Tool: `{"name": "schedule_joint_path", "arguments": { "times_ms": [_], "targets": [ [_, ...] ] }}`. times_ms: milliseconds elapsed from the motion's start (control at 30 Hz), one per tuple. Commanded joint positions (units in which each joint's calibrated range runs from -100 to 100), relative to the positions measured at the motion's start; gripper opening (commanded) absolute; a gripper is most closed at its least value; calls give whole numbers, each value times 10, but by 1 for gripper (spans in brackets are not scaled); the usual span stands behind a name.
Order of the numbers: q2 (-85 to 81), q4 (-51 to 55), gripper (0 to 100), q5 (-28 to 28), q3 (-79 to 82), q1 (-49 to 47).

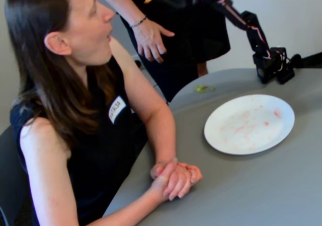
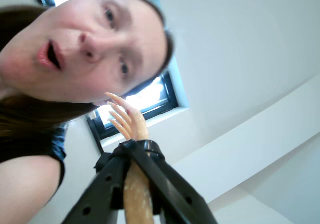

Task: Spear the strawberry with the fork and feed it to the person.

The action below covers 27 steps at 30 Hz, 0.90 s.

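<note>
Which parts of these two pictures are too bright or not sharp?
Wrist view: the window behind the person is blown out white, and the fork and its black holder look soft. Fixed view: even light, slightly blurred overall; the white plate shows only pale pink smears.

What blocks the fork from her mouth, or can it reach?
Probably yes: the fork is raised close beside the woman, her mouth is open, and nothing lies between them. Its tines look bare, though.

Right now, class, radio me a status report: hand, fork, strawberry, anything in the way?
Hand shut on fork, raised near the person. Tines bare, no strawberry visible. Plate holds only pink smears. Nothing between fork and her open mouth.
</note>
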Motion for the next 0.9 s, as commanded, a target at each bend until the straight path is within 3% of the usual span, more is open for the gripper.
{"name": "schedule_joint_path", "arguments": {
  "times_ms": [0,167,300,367,500,600,633,700,867],
  "targets": [
    [-108,115,1,-24,-21,2],
    [-267,386,1,-62,-12,-13],
    [-367,596,1,-59,-12,-140],
    [-433,648,1,-58,-11,-209],
    [-618,647,1,-59,54,-264],
    [-798,639,1,-62,343,-333],
    [-926,587,1,-58,517,-377],
    [-1042,532,1,-48,658,-396],
    [-1039,560,1,-13,777,-401]
  ]
}}
